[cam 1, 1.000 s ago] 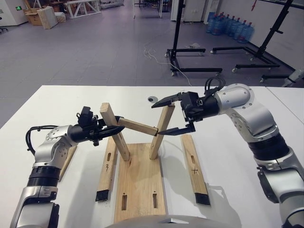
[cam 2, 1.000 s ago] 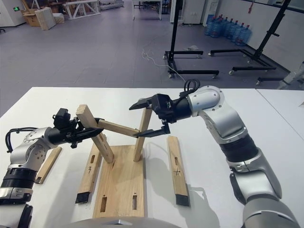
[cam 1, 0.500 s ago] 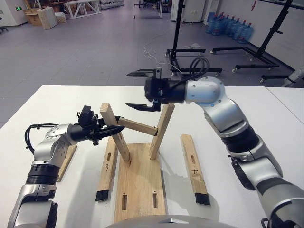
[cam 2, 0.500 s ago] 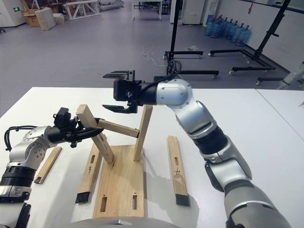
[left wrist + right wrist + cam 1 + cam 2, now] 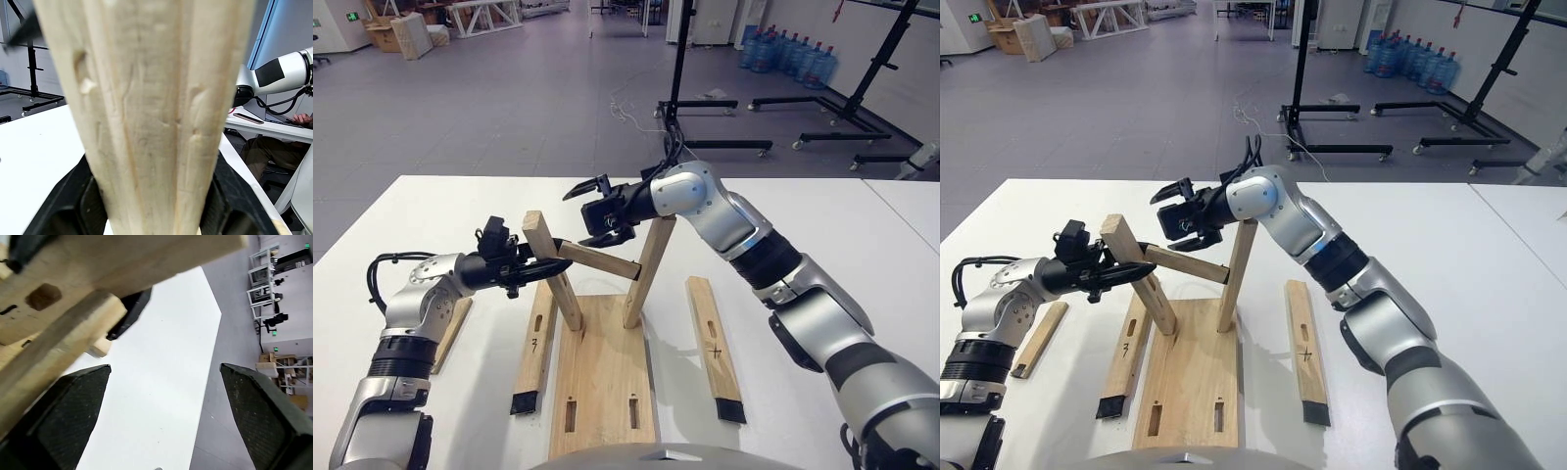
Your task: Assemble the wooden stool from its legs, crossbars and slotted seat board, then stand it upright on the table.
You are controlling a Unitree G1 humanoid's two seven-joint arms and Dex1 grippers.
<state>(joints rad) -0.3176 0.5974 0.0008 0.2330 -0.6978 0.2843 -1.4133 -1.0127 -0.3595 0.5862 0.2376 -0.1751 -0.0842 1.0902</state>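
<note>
The pale wooden slotted seat board (image 5: 602, 377) lies flat on the white table (image 5: 431, 206) just in front of me, its near edge cut off from sight. Two square wooden legs stand in it: the left leg (image 5: 570, 308) tilts outward, the right leg (image 5: 646, 269) leans the other way, and a slim wooden crossbar (image 5: 602, 261) slopes between them. My left gripper (image 5: 553, 266) is clamped on the left leg, which blocks nearly all of my left wrist view between the black fingers (image 5: 73, 205). They hide the crossbar's left end, so I cannot tell whether it is seated. My right gripper (image 5: 590, 213) hovers just above the crossbar, its fingers (image 5: 73, 416) spread wide and touching nothing. A loose slotted bar with a black end (image 5: 536, 343) lies left of the board, its twin (image 5: 713, 348) right of it. A short wooden strip (image 5: 450, 328) is half hidden by my left forearm.
</note>
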